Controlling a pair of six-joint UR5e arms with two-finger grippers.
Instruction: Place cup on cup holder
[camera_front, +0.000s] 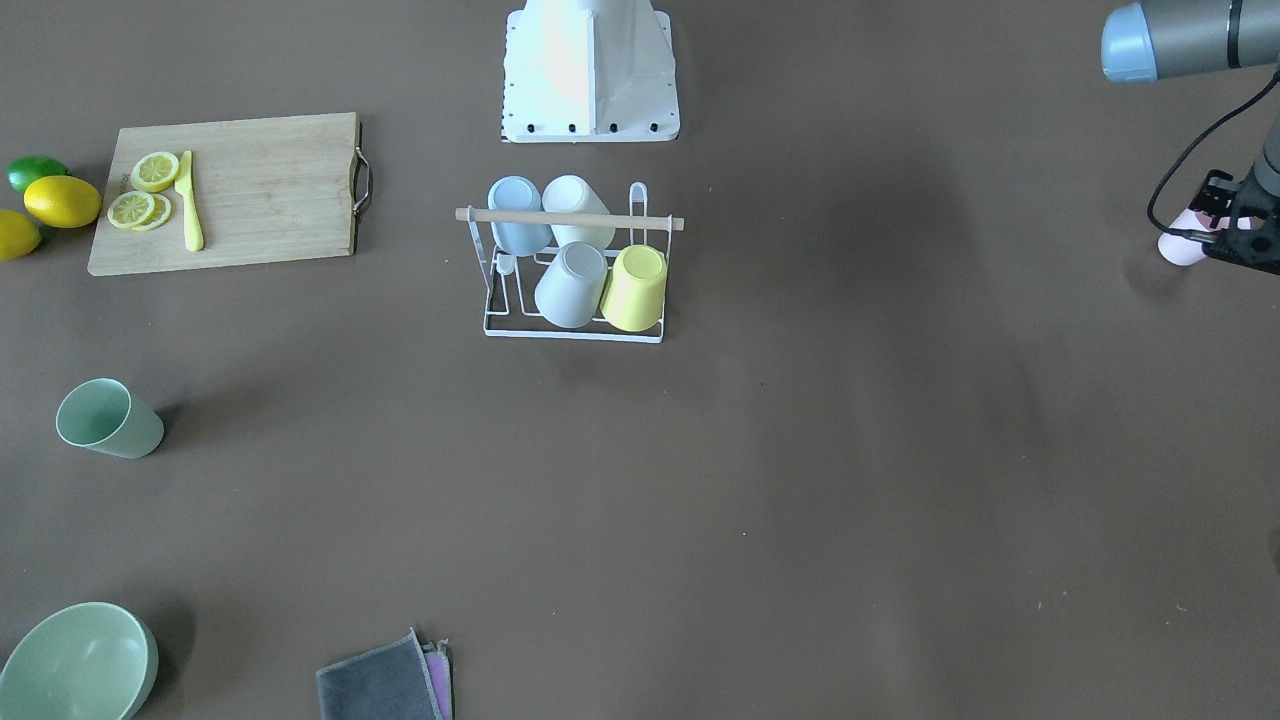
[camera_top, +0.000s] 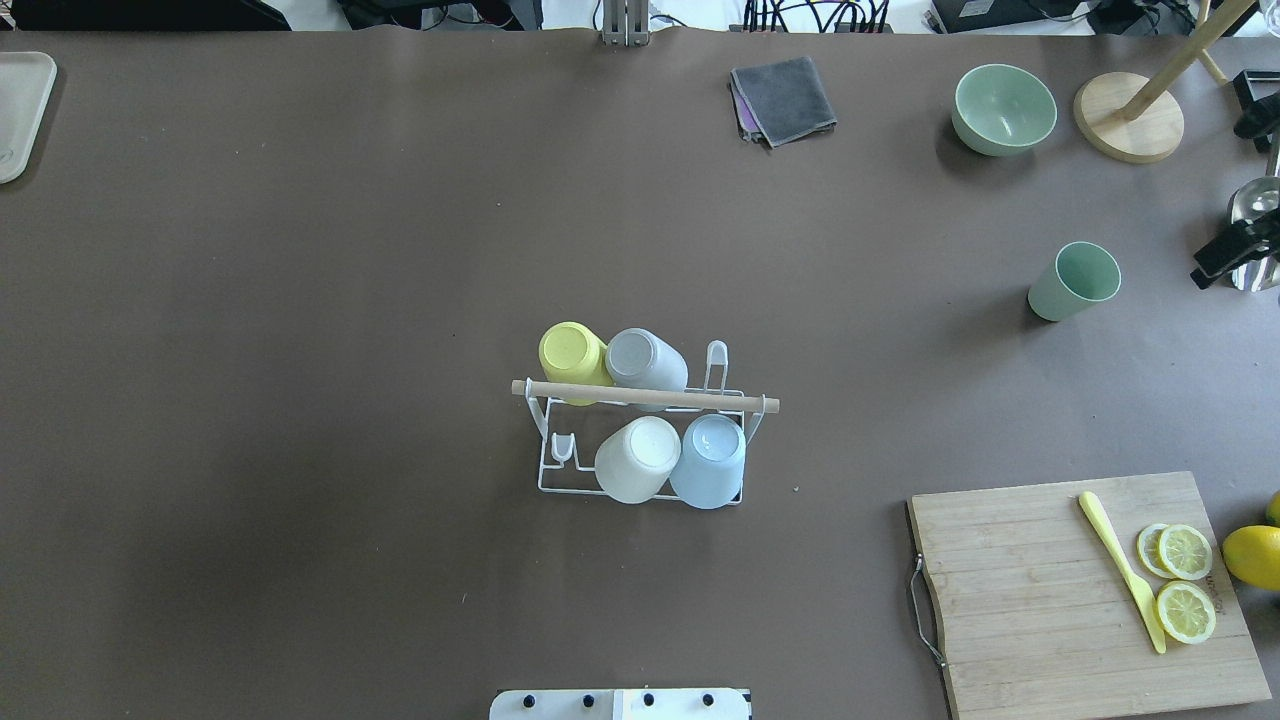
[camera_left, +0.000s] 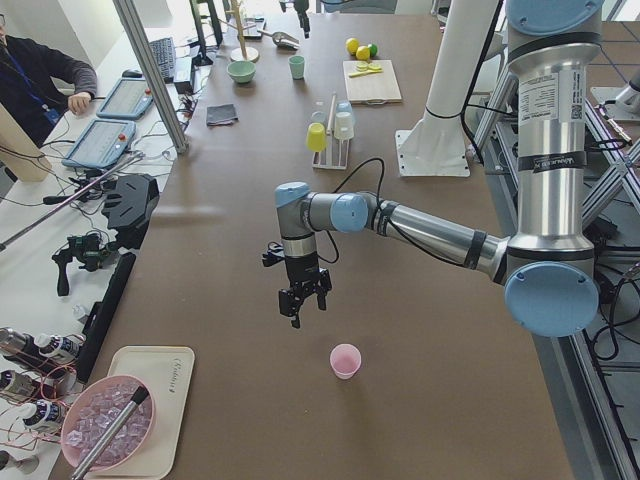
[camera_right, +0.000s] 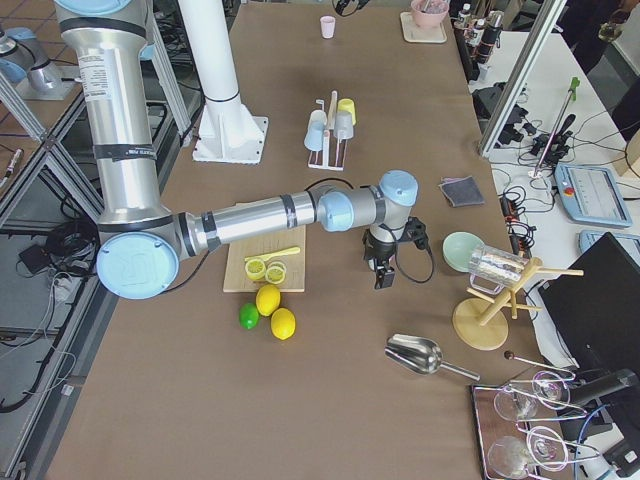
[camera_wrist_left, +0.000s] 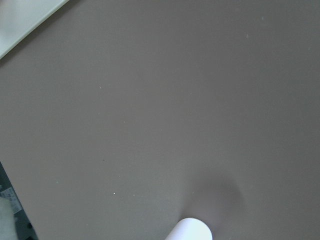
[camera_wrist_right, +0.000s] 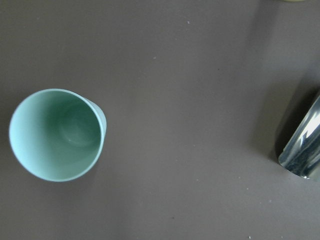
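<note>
**A:** Since the rack is what matters, where does it stand?

**B:** The cup holder (camera_top: 700, 399) stands in the middle of the table, a little nearer the robot's edge. Four cups sit upside down on its prongs: a yellow cup (camera_top: 571, 353) and a grey cup (camera_top: 645, 358) in the far row, a white cup (camera_top: 636, 461) and a blue cup (camera_top: 710, 463) in the near row. One prong in each row is bare.

**A:** And the loose cups?

**B:** A green cup (camera_top: 1075, 282) stands upright towards the right end, nearer the far edge. A pink cup (camera_left: 345, 360) stands upright at the left end, mouth up.

**A:** The arms?

**B:** The left gripper (camera_left: 300, 300) hangs above the table near the pink cup, clear of it. The right gripper (camera_right: 383, 275) hangs over the right end near the green cup, whose open mouth shows in its wrist camera.

**A:** Jaws wide or narrow?

**B:** Wide on both; each gripper is open. The cutting board (camera_top: 1040, 600) lies at the near right corner.
</note>
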